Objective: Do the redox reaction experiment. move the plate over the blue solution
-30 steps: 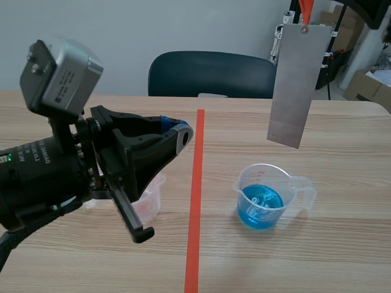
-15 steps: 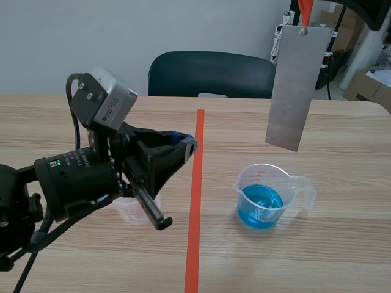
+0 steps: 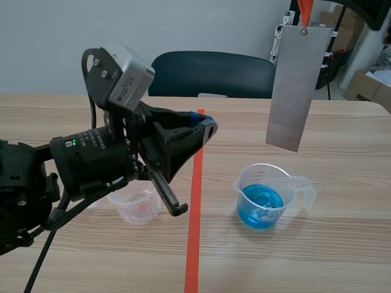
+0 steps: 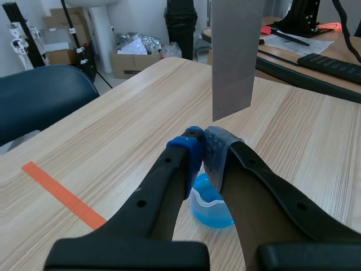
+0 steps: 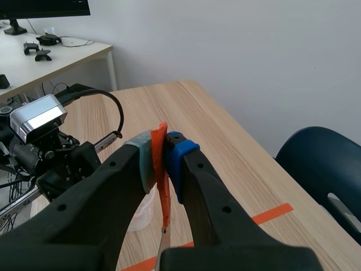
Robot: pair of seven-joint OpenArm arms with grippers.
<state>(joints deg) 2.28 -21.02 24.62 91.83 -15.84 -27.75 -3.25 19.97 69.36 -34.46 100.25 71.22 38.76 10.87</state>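
Observation:
A grey metal plate hangs upright from an orange-red strip, above and a little behind the clear beaker of blue solution. My right gripper is shut on that strip high over the table, and the plate's top edge shows just below. My left gripper is shut on nothing, raised over the red tape line and pointing toward the beaker. In the left wrist view its pads meet; the beaker is partly hidden behind the fingers and the plate hangs ahead.
A small clear plastic cup with a reddish trace stands under the left arm, left of the tape line. A dark chair stands across the table. Cardboard boxes sit at the back right.
My left arm has swung right and forward toward the tape line, uncovering the small cup. The plate has hardly moved.

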